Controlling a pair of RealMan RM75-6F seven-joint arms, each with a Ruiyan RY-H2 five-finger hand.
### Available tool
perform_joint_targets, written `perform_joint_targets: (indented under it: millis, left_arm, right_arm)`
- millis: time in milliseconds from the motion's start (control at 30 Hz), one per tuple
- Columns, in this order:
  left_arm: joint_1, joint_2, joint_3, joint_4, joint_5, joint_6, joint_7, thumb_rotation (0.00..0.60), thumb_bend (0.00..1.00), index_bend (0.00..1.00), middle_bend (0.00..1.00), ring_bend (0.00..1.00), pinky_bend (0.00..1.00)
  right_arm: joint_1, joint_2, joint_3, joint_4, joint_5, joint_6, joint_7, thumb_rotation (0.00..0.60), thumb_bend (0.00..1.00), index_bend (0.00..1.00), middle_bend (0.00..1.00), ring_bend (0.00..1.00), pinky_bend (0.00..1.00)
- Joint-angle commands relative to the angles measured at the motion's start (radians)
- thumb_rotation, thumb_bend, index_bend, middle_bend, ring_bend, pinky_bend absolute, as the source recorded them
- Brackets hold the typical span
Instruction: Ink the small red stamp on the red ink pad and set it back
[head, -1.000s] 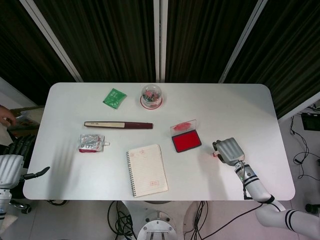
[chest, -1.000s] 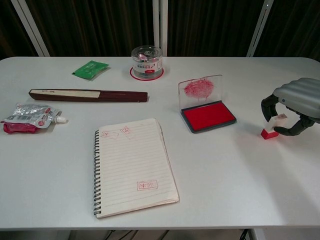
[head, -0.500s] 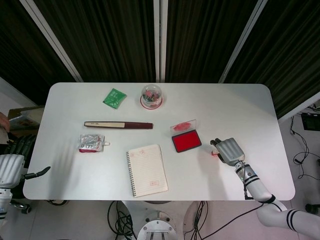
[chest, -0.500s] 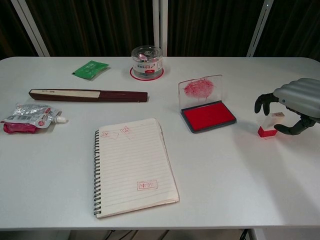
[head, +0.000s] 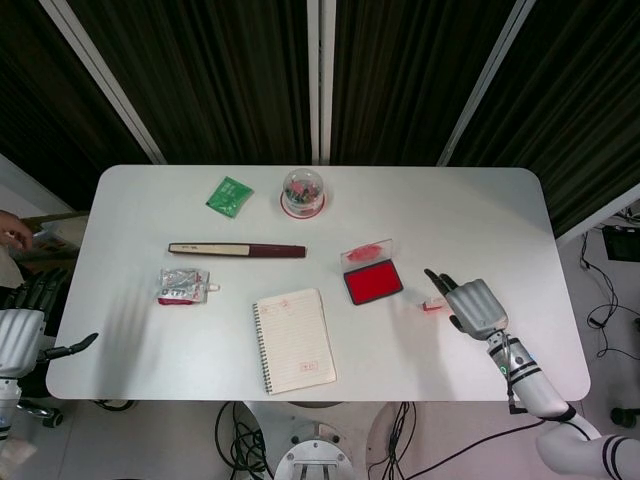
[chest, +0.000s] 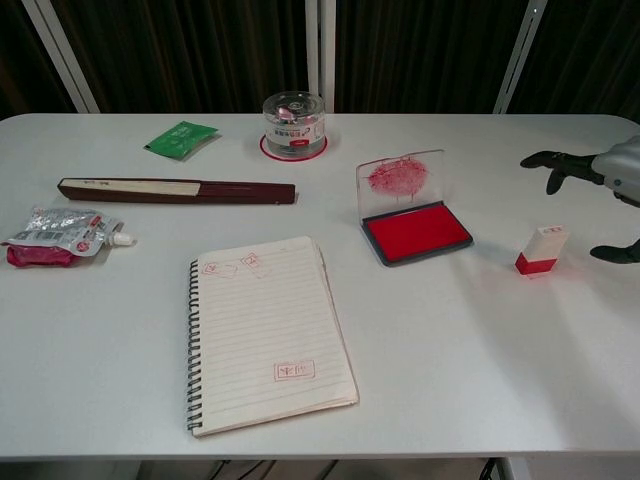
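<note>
The small red stamp (chest: 540, 249) stands upright on the white table, right of the red ink pad (chest: 416, 232), whose clear lid is tipped up behind it. In the head view the stamp (head: 435, 302) sits just left of my right hand (head: 474, 308). That right hand (chest: 600, 180) is open at the right edge of the chest view, fingers spread, apart from the stamp and holding nothing. My left hand (head: 22, 328) hangs off the table's left edge, with its fingers extended, holding nothing I can see.
A spiral notebook (chest: 265, 332) with red stamp marks lies front centre. A dark folded fan (chest: 176, 189), a crumpled pouch (chest: 60, 236), a green packet (chest: 180, 137) and a clear round container (chest: 294, 124) lie across the left and back.
My right hand has let go of the stamp, spread its fingers and drawn back to the right. The stamp stays standing on the table. The left hand has not moved.
</note>
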Motion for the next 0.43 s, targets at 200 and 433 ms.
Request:
perform_joint_targets:
  millis: [200,433]
  left_arm:
    - [0.004,0.017,-0.002,-0.031,0.005,0.013,0.017,0.261,0.09,0.01,0.08,0.08,0.19]
    - [-0.001,0.018,-0.005,-0.037,0.023,0.027,0.035,0.259,0.09,0.01,0.08,0.08,0.19]
  right_arm:
    - [-0.305,0.095,-0.032,0.066,-0.131,0.522,0.113,0.600,0.10,0.00,0.07,0.15,0.35]
    - [-0.338,0.031,0.010,0.169,0.016,0.403,0.176,0.600,0.08,0.00,0.00,0.00,0.00]
